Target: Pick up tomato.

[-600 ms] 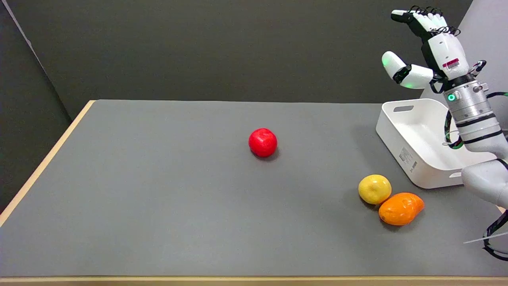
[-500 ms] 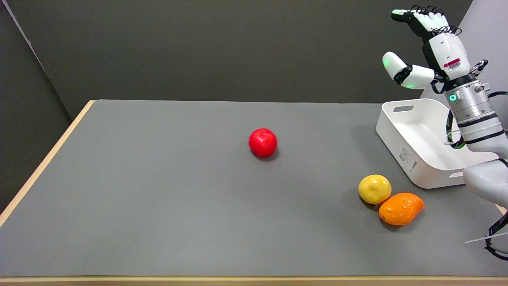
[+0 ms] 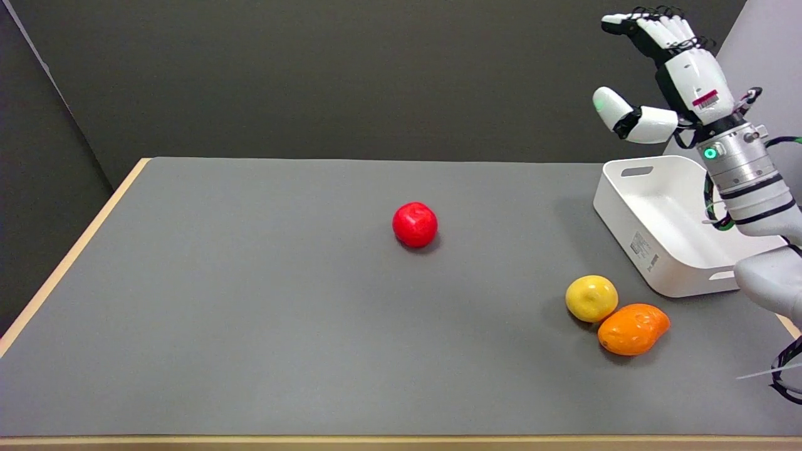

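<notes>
A round red tomato sits alone on the grey table near its middle. My right hand is raised high in the air at the upper right, above the white bin and far to the right of the tomato. Its fingers are spread, the thumb sticking out to the left, and it holds nothing.
A white plastic bin stands at the table's right side, under my forearm. A yellow lemon and an orange fruit lie touching each other in front of the bin. The table's wooden edge runs along the left.
My right hand has shifted slightly to the left and up. The tomato and the other fruit have stayed where they were.
</notes>
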